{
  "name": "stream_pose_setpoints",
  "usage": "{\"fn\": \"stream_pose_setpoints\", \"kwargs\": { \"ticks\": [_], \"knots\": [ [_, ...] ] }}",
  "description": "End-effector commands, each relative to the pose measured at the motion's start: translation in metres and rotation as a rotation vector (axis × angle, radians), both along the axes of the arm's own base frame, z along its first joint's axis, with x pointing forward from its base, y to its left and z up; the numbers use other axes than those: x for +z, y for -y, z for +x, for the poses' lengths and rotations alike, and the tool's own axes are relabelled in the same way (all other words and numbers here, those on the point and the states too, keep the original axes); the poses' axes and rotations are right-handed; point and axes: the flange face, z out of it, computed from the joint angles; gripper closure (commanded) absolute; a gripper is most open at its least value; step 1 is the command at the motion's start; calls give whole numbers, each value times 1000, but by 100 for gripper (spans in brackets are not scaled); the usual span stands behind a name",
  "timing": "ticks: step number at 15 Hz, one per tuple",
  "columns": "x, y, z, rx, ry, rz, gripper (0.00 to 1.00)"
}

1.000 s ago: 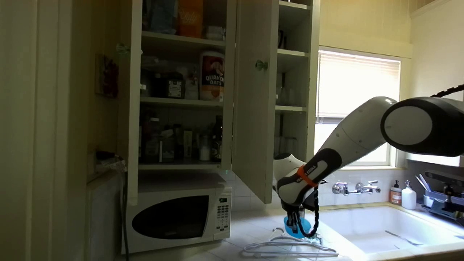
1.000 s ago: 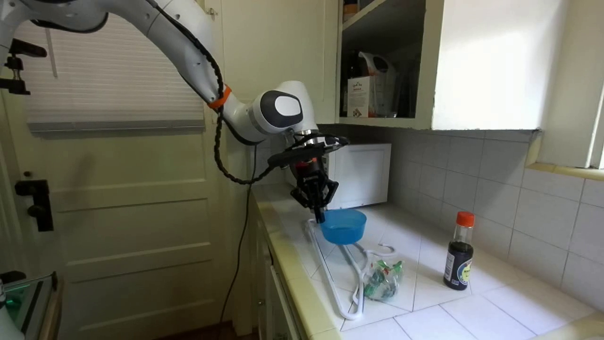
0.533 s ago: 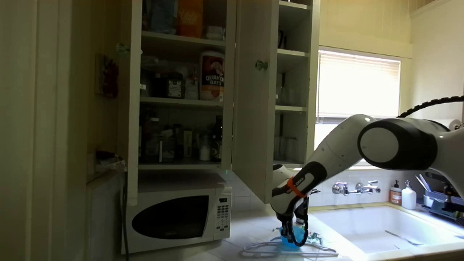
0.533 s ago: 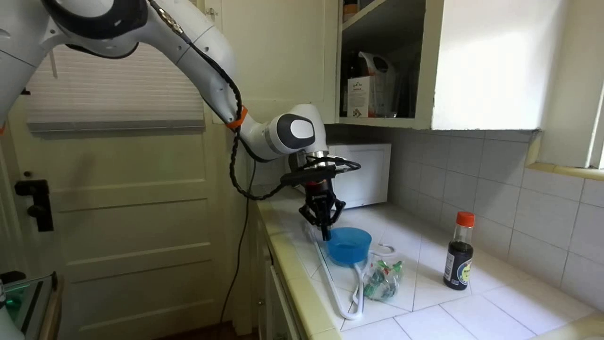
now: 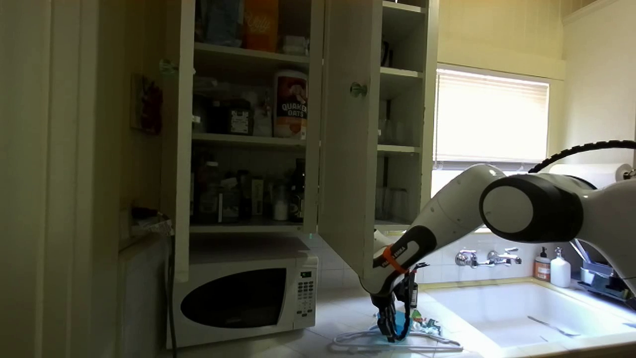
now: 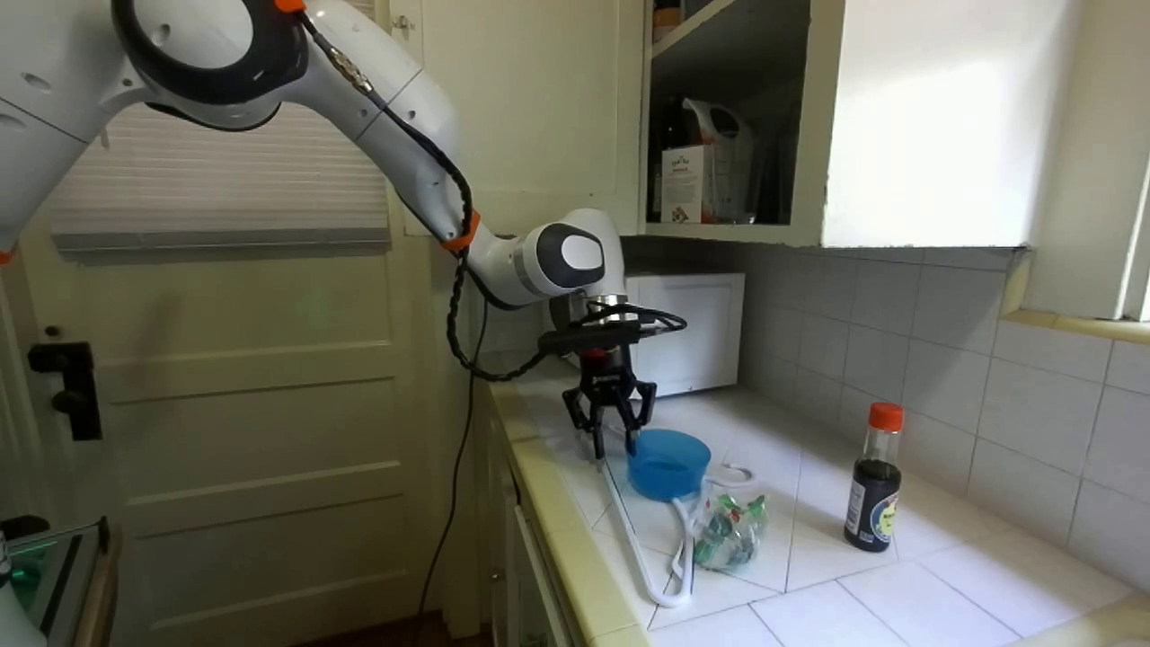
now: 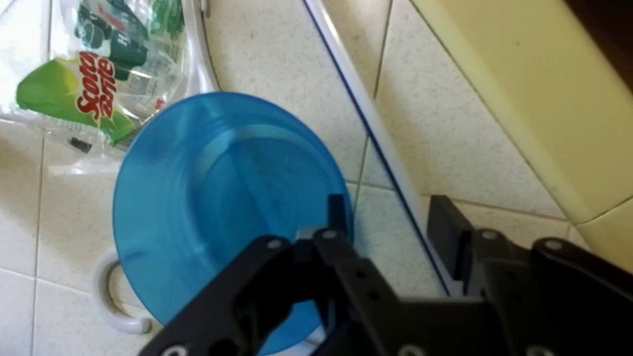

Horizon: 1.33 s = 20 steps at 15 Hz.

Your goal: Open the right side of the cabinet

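The right side of the cabinet [image 5: 348,144] is a tall cream-white door with a green knob. It stands ajar, swung out from its left edge. In an exterior view its recessed panel [image 6: 530,108] shows behind my arm. The cabinet [image 5: 314,149] has shelves of jars, boxes and bottles. My gripper [image 6: 615,449] is open, low over the counter and well below the door. In the wrist view the gripper [image 7: 388,222] has one finger at the rim of a blue bowl [image 7: 237,188] and the other finger beyond a white hanger [image 7: 383,136]. Nothing is between the fingers.
The microwave [image 5: 238,293] stands under the cabinet. The other cabinet door [image 5: 184,149] is swung open, edge-on. A sponge packet [image 6: 732,535] lies beside the bowl, and a sauce bottle [image 6: 871,508] stands near the tiled wall. The sink [image 5: 521,298] is beyond. My forearm passes close to the ajar door.
My gripper has come down with the blue bowl to the counter and hanger. Its fingers have opened and let go of the bowl. The cabinet doors have not moved.
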Motion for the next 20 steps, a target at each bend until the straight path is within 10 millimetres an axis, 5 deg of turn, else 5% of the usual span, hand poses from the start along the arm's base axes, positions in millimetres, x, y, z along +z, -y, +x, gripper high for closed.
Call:
{"fn": "stream_pose_setpoints", "kwargs": {
  "ticks": [1,4,8,15,20],
  "knots": [
    [15,-6,-10,-99,-28,-69,19],
    [39,-7,-20,-240,64,-139,0],
    [77,4,-47,-440,178,-163,0],
    [113,53,-143,-560,298,-17,0],
    [116,51,-211,-549,446,61,0]
  ]
}}
